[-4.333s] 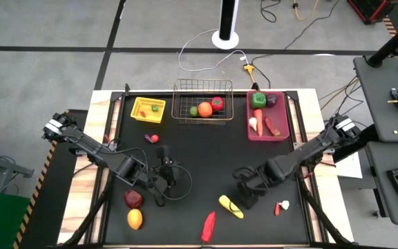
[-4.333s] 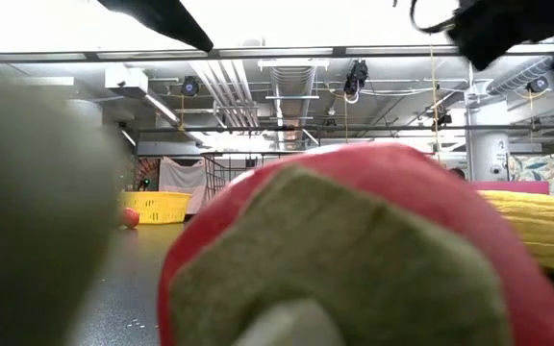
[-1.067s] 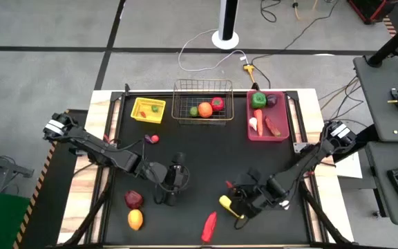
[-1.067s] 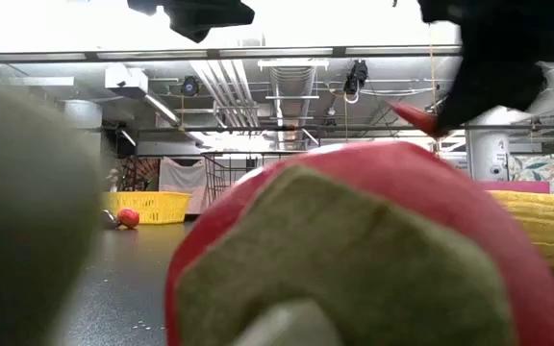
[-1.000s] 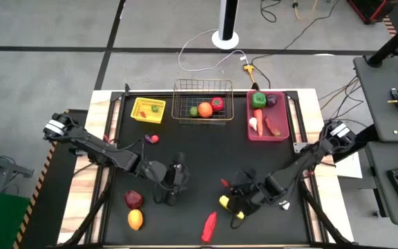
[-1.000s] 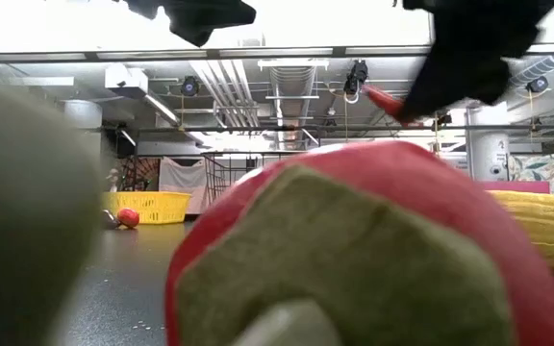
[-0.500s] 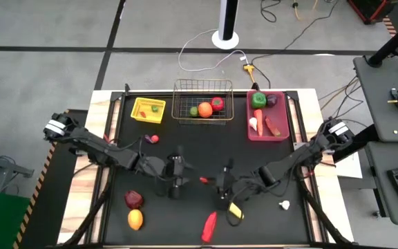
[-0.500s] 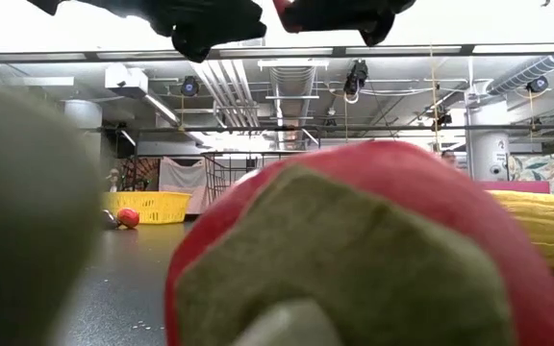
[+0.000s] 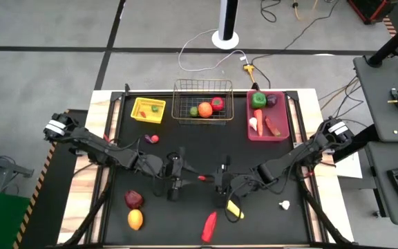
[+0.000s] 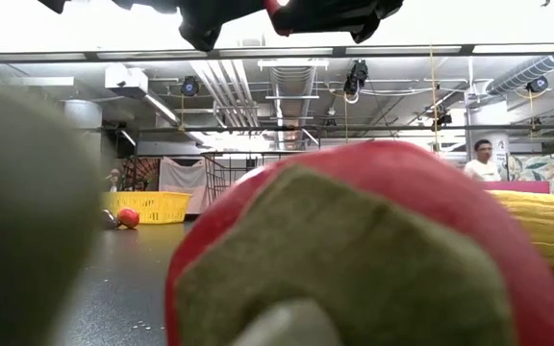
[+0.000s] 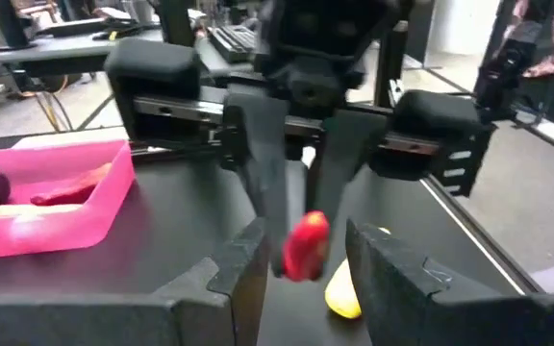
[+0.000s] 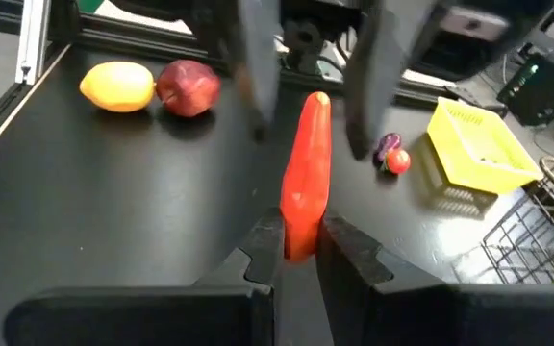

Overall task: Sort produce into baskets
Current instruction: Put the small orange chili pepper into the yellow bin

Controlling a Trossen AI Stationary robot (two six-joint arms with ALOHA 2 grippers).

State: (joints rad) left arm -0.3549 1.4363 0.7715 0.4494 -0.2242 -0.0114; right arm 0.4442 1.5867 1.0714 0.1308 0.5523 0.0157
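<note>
A small red chili [image 12: 305, 173] is clamped between the fingers of the right tool [image 12: 298, 252], held clear above the black worktop [image 9: 206, 149] near its middle. The left tool [image 11: 301, 264] faces it head on, fingers apart on either side of the chili's far end; whether they touch it cannot be told. Just below and beside the right tool lies a yellow corn cob [image 9: 234, 209], with a second red pepper [image 9: 209, 226] nearer the front edge and a small white piece [image 9: 285, 205] off to its right. Beyond the left tool, a red apple [image 12: 188, 86] and a yellow lemon [image 12: 116, 86] lie side by side. Further out stand the yellow tray [image 9: 148, 110], the wire basket [image 9: 202, 101] and the pink bin [image 9: 266, 116], each holding produce. No legible brand, label or writing.
</note>
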